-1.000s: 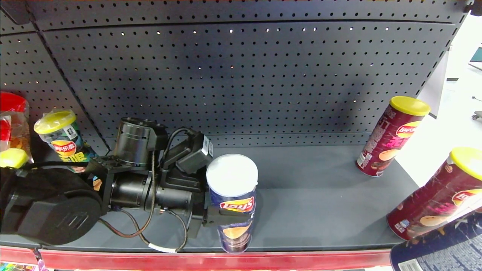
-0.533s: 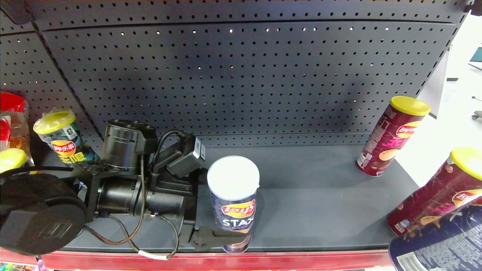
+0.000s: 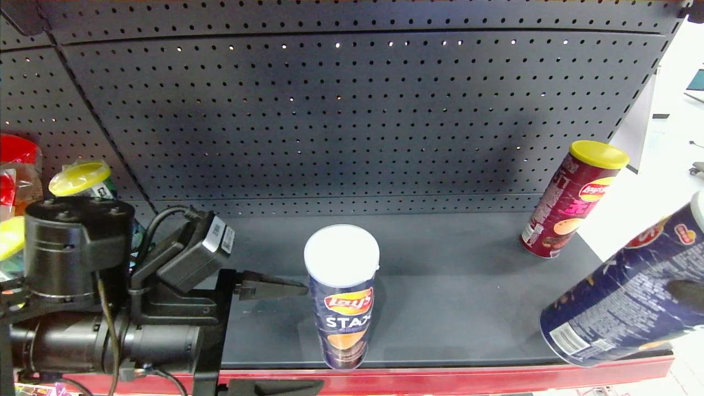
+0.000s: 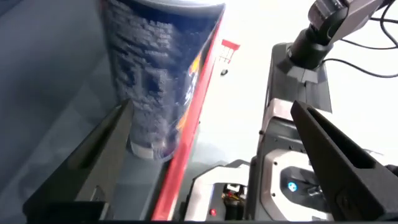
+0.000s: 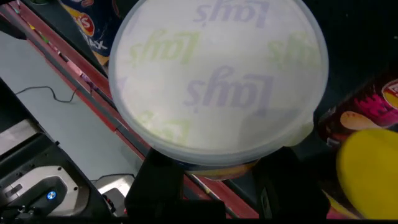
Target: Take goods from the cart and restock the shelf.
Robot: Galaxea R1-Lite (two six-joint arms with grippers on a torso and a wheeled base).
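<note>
A blue chips can [image 3: 341, 297] with a white lid stands upright near the front edge of the dark grey shelf [image 3: 467, 291]. My left gripper [image 3: 308, 335] is open just left of it, its fingers [image 3: 269, 286] apart from the can. The left wrist view has the same can [image 4: 161, 74] beyond the spread fingers [image 4: 99, 162]. My right gripper [image 5: 224, 186] is shut on a second blue can [image 3: 621, 308], held tilted over the shelf's front right corner. Its white lid [image 5: 217, 81] faces the right wrist camera.
A maroon can with a yellow lid [image 3: 572, 201] stands at the back right, and another yellow lid [image 5: 367, 162] sits close beside the held can. A green can [image 3: 82, 179] and red bagged goods [image 3: 16, 165] crowd the far left. Bare shelf lies between the standing cans.
My left gripper opened, let go of the standing blue can and drew back to the left. My right arm rose in from the lower right with the second blue can.
</note>
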